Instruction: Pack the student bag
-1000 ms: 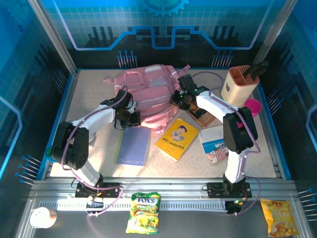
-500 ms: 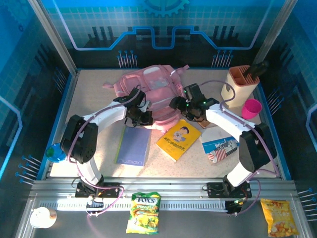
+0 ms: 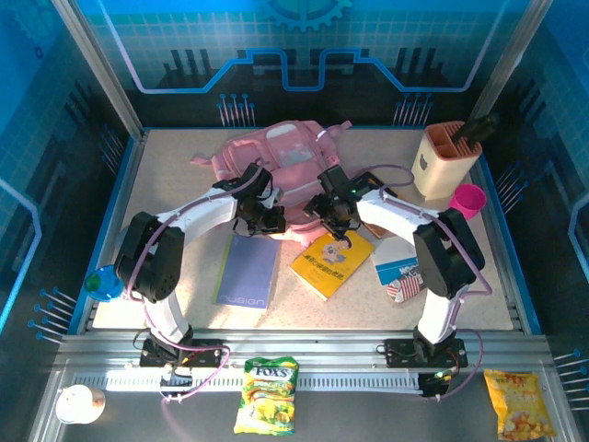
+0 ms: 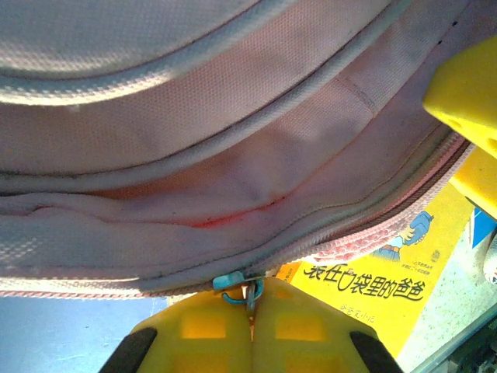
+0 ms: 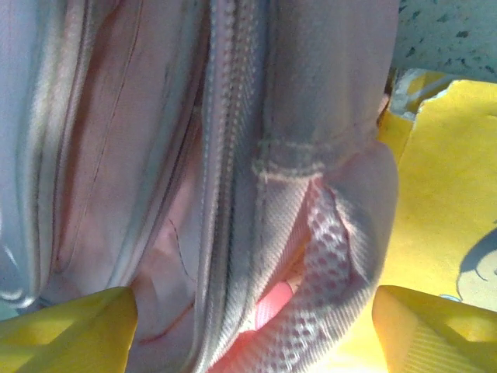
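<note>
The pink student bag lies at the back middle of the table. My left gripper is at its near edge, shut on the teal zipper pull of a partly open zip; the pink fabric spreads above the left gripper. My right gripper is at the bag's near right corner. In the right wrist view the right gripper stands open, its yellow fingertips wide apart on either side of the bag's zip seam and mesh side pocket.
A yellow book lies just in front of the bag, partly under its corner. A blue notebook is to its left and a blue-white book to its right. A tan pen holder and a pink cup stand back right.
My right gripper has swung nearer, onto the bag's near right corner. My left gripper moved right along the bag's front edge a second ago and has since held still.
</note>
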You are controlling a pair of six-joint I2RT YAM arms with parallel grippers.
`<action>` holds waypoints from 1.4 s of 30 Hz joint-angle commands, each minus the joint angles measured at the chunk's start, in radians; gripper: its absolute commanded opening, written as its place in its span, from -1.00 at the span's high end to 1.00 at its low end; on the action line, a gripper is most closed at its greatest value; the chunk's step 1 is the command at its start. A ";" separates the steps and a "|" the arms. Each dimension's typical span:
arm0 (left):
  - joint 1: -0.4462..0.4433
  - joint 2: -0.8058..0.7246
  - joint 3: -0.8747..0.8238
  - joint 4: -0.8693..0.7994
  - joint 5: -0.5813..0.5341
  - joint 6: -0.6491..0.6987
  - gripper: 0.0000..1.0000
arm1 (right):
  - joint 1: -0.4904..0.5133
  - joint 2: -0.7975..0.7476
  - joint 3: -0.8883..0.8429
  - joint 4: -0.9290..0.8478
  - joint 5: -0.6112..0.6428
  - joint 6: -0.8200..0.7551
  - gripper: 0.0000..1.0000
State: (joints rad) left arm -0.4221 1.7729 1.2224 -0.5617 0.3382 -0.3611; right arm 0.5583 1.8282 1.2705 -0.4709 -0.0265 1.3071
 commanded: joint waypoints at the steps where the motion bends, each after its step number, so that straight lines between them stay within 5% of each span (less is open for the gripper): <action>1: -0.009 0.003 0.003 0.009 0.044 -0.004 1.00 | 0.012 0.046 0.034 -0.018 -0.008 0.040 -0.51; 6: -0.008 -0.004 0.004 -0.012 0.027 0.012 1.00 | 0.010 0.066 0.036 -0.015 -0.007 0.037 -0.27; 12: -0.006 -0.008 0.039 -0.131 -0.073 0.086 1.00 | -0.009 0.065 0.064 -0.032 0.028 -0.028 0.34; 15: 0.004 -0.018 0.046 -0.178 -0.149 0.117 1.00 | -0.024 0.045 0.077 -0.038 0.060 -0.058 0.48; 27: 0.196 0.000 0.052 -0.206 -0.233 0.146 1.00 | -0.083 -0.082 0.086 -0.029 0.131 -0.147 0.52; 42: 0.360 0.252 0.407 -0.284 -0.408 0.159 1.00 | -0.066 -0.101 0.083 0.016 0.059 -0.145 0.52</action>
State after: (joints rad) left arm -0.1143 2.0151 1.5723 -0.8177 0.0402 -0.2024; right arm 0.4953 1.7794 1.3304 -0.4553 0.0154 1.1843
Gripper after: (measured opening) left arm 0.049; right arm 0.240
